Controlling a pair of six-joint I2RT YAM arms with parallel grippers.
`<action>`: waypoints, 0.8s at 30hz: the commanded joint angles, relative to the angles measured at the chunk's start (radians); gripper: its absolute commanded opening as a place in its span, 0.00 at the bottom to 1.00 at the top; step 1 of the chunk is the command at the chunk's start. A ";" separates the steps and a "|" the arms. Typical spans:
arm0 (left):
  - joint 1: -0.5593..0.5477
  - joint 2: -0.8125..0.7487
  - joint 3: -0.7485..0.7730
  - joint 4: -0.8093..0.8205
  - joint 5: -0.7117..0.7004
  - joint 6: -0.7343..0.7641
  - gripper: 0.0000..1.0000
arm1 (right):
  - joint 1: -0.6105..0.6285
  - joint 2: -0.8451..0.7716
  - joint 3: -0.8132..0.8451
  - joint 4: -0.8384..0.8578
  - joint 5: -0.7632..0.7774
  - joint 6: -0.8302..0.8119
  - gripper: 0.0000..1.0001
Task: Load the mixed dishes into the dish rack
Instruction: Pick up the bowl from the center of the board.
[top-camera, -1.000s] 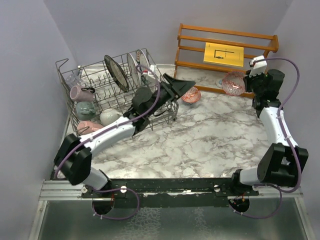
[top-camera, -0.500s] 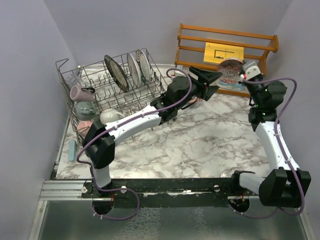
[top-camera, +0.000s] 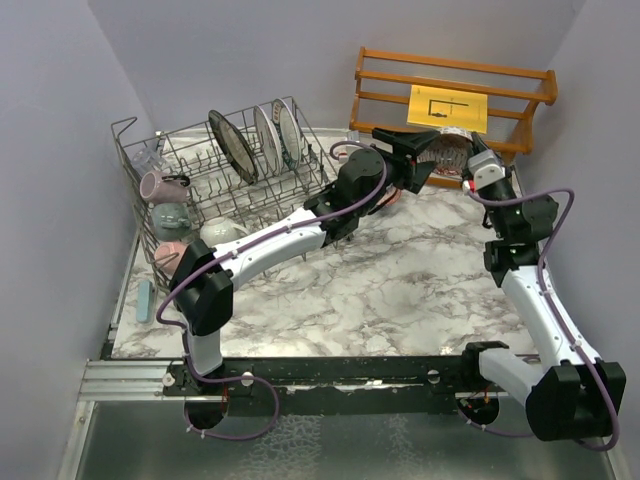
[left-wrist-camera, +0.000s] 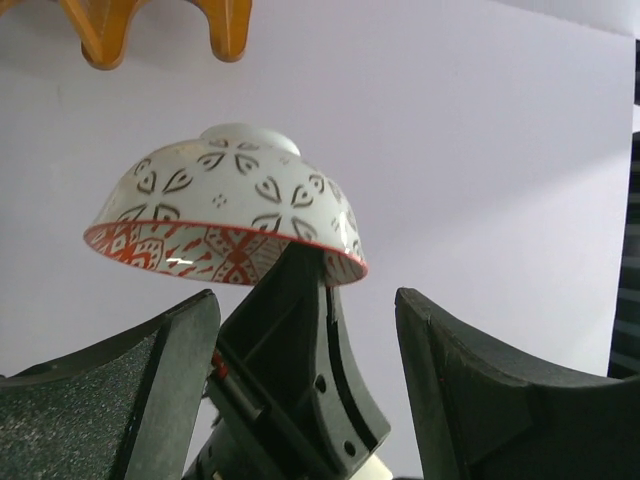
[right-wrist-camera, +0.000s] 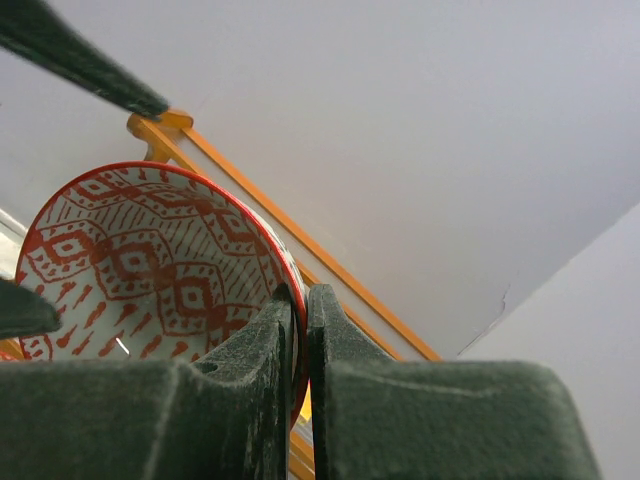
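- Left wrist view: the red-patterned bowl (left-wrist-camera: 225, 215) hangs upside down in the air, just in front of the wooden shelf (left-wrist-camera: 160, 25).
- The right gripper (right-wrist-camera: 300, 305) pinches the bowl's rim, with its jaws almost together on it.
- The left gripper (top-camera: 420, 160) is wide with nothing in it, its fingers spread just short of the bowl.
- The dish rack (top-camera: 205, 190) sits left of the wooden shelf, well apart from the bowl.
- The bowl could fall and break — if the right gripper lets go before the left one squeezes.
- The thin rim hold could slip if the left fingers bump the bowl.
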 joint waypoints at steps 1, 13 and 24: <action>-0.001 -0.007 0.024 0.021 -0.084 -0.047 0.74 | 0.031 -0.074 -0.048 0.133 0.019 -0.028 0.01; -0.002 0.026 0.039 0.050 -0.075 -0.071 0.39 | 0.093 -0.182 -0.260 0.380 -0.034 -0.189 0.01; -0.003 0.027 0.016 0.128 -0.066 -0.057 0.00 | 0.117 -0.201 -0.455 0.639 -0.167 -0.346 0.01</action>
